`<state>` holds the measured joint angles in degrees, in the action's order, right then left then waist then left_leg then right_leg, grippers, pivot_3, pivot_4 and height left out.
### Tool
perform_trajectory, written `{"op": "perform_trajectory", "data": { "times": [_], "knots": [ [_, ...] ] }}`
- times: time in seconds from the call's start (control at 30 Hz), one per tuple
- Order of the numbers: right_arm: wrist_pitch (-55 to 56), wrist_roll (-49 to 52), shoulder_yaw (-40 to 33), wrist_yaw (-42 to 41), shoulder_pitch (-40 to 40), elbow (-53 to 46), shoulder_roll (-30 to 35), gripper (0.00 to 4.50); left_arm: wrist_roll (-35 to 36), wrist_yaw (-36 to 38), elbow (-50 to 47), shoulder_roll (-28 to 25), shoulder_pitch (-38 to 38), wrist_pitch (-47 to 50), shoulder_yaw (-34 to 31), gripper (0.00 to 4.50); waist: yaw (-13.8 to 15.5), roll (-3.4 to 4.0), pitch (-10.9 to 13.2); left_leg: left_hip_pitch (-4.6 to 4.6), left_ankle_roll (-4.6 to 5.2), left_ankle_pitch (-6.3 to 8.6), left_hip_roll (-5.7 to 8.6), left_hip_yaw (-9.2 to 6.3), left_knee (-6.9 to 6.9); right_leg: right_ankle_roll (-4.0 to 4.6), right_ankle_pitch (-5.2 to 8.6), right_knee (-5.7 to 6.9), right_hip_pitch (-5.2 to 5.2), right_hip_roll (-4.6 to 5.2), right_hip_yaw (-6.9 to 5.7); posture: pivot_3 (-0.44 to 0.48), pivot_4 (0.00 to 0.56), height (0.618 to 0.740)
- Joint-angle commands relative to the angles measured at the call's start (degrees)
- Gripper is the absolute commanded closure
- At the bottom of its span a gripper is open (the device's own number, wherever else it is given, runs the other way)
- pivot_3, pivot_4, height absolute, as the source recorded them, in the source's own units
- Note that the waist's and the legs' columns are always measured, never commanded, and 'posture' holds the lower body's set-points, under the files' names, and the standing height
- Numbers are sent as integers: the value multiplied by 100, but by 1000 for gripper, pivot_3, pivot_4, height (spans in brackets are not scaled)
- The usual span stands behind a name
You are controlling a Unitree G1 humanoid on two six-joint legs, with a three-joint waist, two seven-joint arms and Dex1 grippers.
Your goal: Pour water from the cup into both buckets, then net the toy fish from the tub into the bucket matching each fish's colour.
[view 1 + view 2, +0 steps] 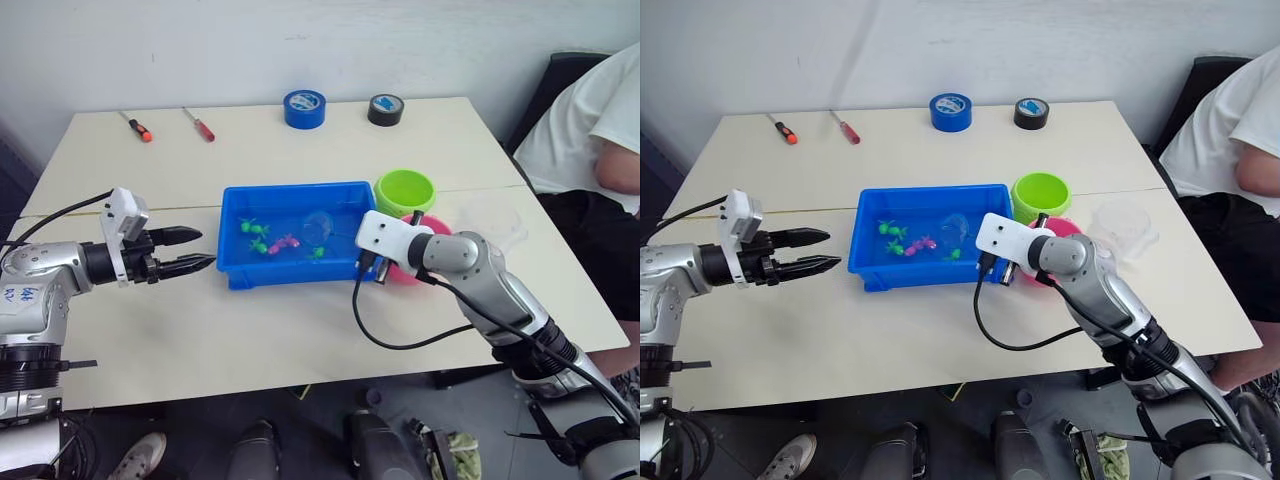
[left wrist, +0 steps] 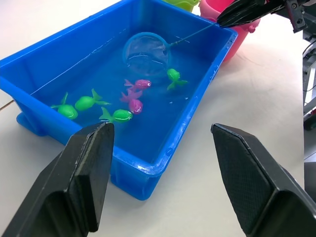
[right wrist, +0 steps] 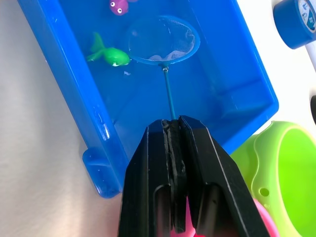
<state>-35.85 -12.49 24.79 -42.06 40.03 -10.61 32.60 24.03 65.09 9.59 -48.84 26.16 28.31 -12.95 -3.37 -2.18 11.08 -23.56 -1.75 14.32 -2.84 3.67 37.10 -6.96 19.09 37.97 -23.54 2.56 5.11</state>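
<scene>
- Left eye view: a pale worktop (image 1: 300,330) against a white wall carries two screwdrivers (image 1: 137,125), two tape rolls (image 1: 304,108), and green (image 1: 404,190) and pink (image 1: 436,226) buckets just beside the blue tub (image 1: 292,275).
- Left wrist view: the left hand (image 2: 160,182) gapes wide, empty; four green fish (image 2: 118,115), two pink (image 2: 142,84).
- Right wrist view: the right hand (image 3: 176,129) is clamped on the net (image 3: 163,40) handle, hoop in the tub.

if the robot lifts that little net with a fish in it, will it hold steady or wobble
Likely some wobble: the net hangs on a thin handle, pinched at its far end by the right gripper, so the hoop may sway. The load should be light, as each toy fish is smaller than the hoop. The mesh looks soft and may sag.
</scene>
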Motion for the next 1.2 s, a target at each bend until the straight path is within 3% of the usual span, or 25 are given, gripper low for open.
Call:
{"op": "perform_trajectory", "data": {
  "times": [0.03, 0.37, 0.67, 1.2],
  "knots": [
    [122, -119, 92, -28, 74, -41, -118, 4500, 164, -54, -237, -142, -43, 37, -242, 1045, -5, 0, 0, 0, 0, 0, 0, 0, 0, 0, 0, 0, 0, 0, 0, 0, 150, 734],
    [99, -141, 164, -115, 38, 4, -316, 4500, 312, -175, -443, -187, -208, 133, -327, 1045, -8, 0, 0, 0, 0, 1, 0, 0, -1, 0, 0, -2, 0, 1, -1, 0, 150, 734],
    [-932, 559, -466, -175, 216, -250, -834, 4500, 362, -224, -488, -190, -236, 162, -333, 1045, 0, 0, 0, -1, -1, 2, 0, -1, -2, 1, 1, -3, 0, 4, -2, 0, 150, 734],
    [-1796, 1246, -1034, -261, 318, -1013, -359, 4500, 338, -83, -221, -178, 169, 85, -177, 1045, 2, 0, 0, -3, -1, 6, 0, -2, -7, 6, 3, -10, -2, 3, -4, 0, 150, 734]
  ]
}}
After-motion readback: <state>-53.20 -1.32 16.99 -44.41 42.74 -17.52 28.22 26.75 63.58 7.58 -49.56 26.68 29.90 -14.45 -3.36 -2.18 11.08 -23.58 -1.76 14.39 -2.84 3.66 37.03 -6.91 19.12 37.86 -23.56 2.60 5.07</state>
